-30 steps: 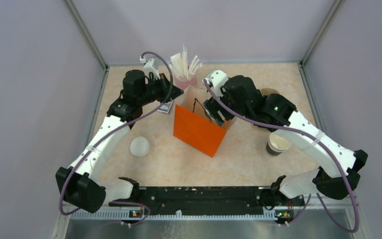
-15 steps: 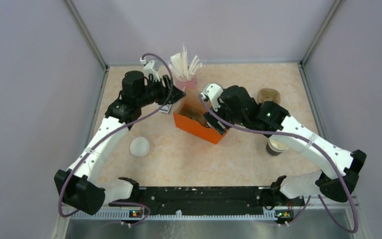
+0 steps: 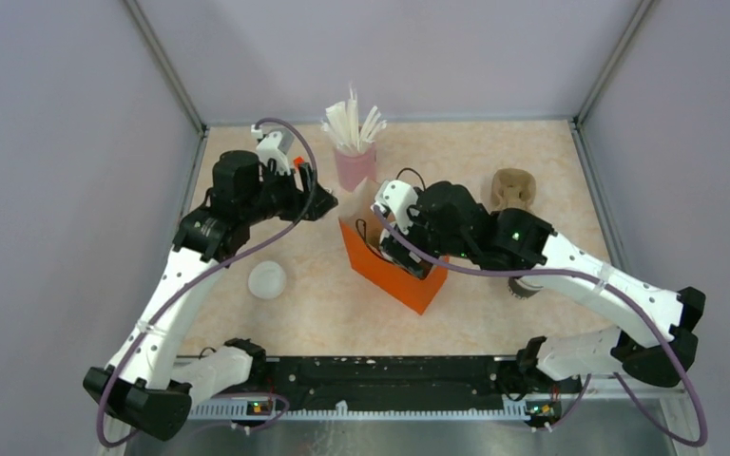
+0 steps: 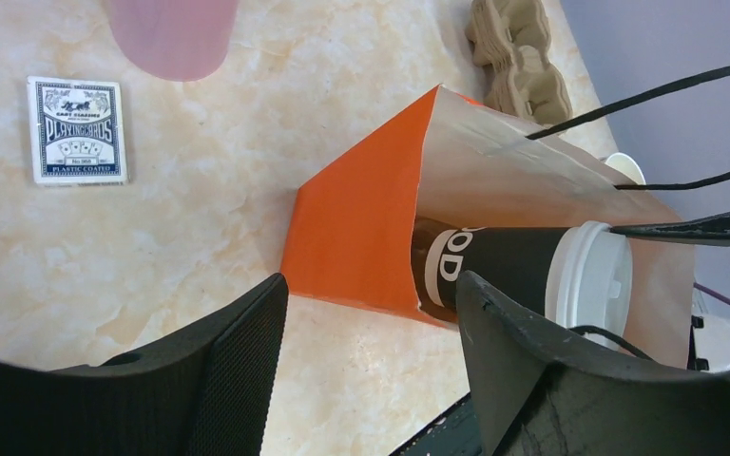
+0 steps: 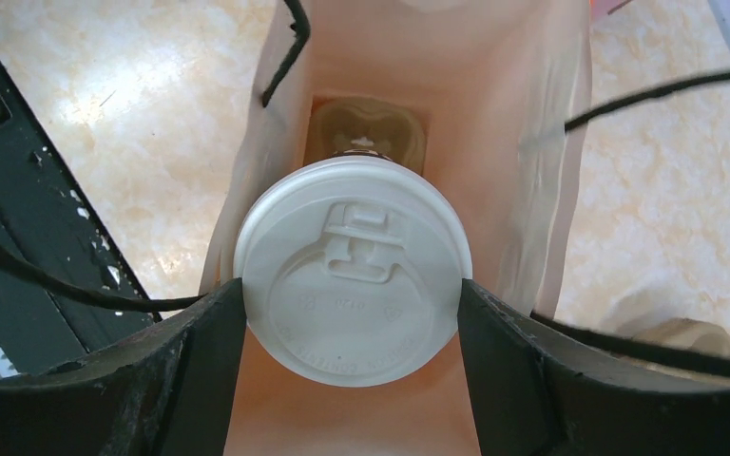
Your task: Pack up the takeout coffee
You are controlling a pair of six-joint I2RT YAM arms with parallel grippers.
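The takeout coffee [image 5: 352, 271], a dark cup [image 4: 509, 266] under a white lid [image 4: 589, 280], hangs inside the open orange bag [image 3: 394, 275]. My right gripper [image 5: 352, 304] reaches down into the bag's mouth and is shut on the coffee, one finger against each side of the lid. My left gripper [image 4: 373, 290] hovers just left of the bag [image 4: 356, 233], open, with only bare tabletop between its fingers. A moulded brown insert [image 5: 366, 133] lies at the bottom of the bag. In the top view the right wrist hides the cup.
A pink cup of straws [image 3: 354, 163] stands just behind the bag. A playing-card box [image 4: 78, 130] lies to the bag's left. A loose white lid [image 3: 267, 280] sits front left, a cardboard cup carrier [image 3: 513, 187] back right. A lidless cup [image 3: 521, 288] shows partly under the right arm.
The left gripper has opened, let go of the bag and drawn back to the left. The right gripper has lowered the coffee into the bag, and the bag has shifted slightly forward.
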